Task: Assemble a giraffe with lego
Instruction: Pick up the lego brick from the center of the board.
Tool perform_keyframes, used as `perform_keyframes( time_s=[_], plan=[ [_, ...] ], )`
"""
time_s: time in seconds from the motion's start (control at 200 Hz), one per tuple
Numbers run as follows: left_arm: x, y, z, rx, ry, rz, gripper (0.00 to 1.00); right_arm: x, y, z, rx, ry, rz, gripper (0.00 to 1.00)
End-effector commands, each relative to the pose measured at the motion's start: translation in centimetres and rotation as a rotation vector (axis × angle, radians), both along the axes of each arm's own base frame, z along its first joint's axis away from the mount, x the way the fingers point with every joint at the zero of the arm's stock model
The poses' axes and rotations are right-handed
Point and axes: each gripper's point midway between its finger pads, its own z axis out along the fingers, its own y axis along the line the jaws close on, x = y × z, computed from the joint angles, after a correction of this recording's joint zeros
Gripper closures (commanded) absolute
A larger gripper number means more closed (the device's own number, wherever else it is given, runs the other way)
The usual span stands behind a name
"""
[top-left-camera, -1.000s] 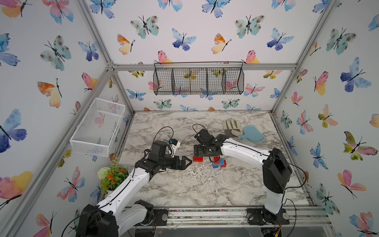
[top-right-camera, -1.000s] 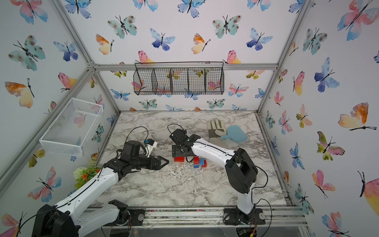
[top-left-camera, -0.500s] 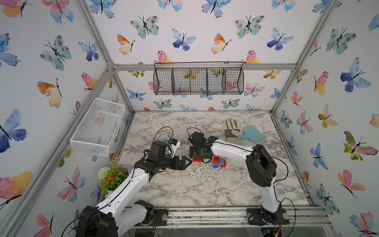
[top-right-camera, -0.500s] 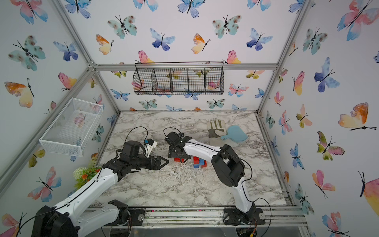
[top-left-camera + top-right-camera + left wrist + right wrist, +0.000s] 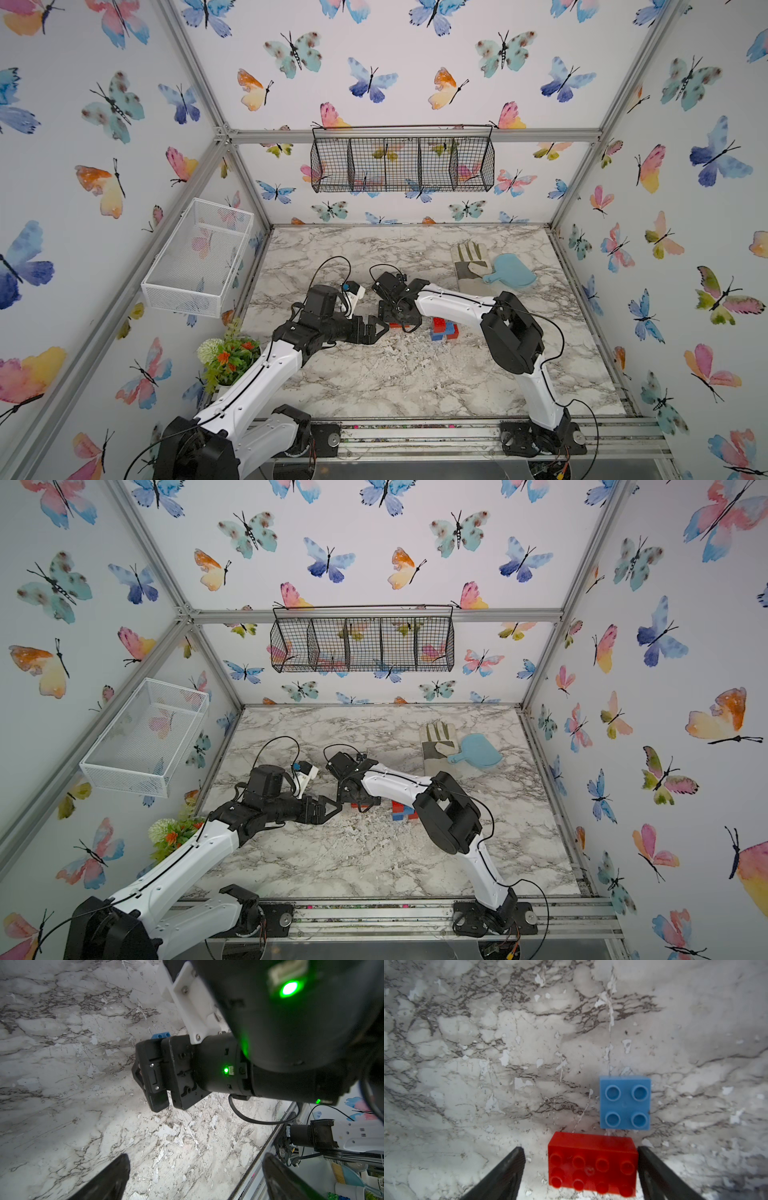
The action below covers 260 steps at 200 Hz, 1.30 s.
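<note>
A long red lego brick [image 5: 592, 1164] lies studs-up on the marble, between the fingers of my open right gripper [image 5: 580, 1151]. One finger touches the brick's end; the other stands a gap away. A small blue brick [image 5: 625, 1102] sits just beyond it. In both top views the right gripper [image 5: 397, 320] points down over the red brick [image 5: 405, 327], and a cluster of red and blue bricks [image 5: 444, 328] lies to its right. My left gripper [image 5: 196, 1159] is open and holds nothing; it hovers close to the left of the right gripper [image 5: 380, 326].
A work glove [image 5: 469, 266] and a pale blue paddle [image 5: 513, 272] lie at the back right. A potted plant [image 5: 226, 357] stands at the table's left edge. A white mesh basket [image 5: 199, 253] hangs on the left wall, a black wire basket [image 5: 403, 160] on the back wall.
My right arm has swung left and its gripper has come down around the long red brick, with the jaws narrowing slightly. The left arm has stayed put.
</note>
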Motion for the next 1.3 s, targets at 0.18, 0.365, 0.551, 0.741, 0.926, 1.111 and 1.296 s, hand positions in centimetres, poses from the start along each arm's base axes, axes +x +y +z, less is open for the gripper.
perform_keyframes(
  time_s=[0.18,0.365,0.551,0.741,0.926,1.111,1.296],
  plan=[
    [0.0,0.0,0.5,-0.011,-0.015,-0.004,0.02,-0.7,-1.8,-1.0,-0.126,-0.004,0.007,0.16],
    [-0.1,0.0,0.4,-0.01,-0.009,-0.005,0.02,-0.5,-2.4,-0.8,-0.17,-0.024,0.028,0.21],
    [0.0,0.0,0.4,-0.01,-0.008,-0.006,0.01,-0.5,-2.9,-0.6,-0.193,-0.035,0.043,0.28],
    [-0.1,0.0,0.2,-0.009,-0.003,-0.005,0.02,-0.6,-3.2,-0.7,-0.203,-0.036,0.045,0.36],
    [-0.1,0.0,0.2,-0.008,-0.001,-0.005,0.02,-0.5,-3.4,0.0,-0.213,-0.048,0.057,0.41],
    [-0.1,-0.1,0.0,-0.009,0.006,-0.006,0.02,-0.5,-3.6,2.4,-0.205,-0.073,0.077,0.43],
    [-0.2,-0.2,-0.3,-0.016,0.022,-0.014,0.02,-0.7,-3.8,6.1,-0.178,-0.102,0.097,0.43]
  ],
)
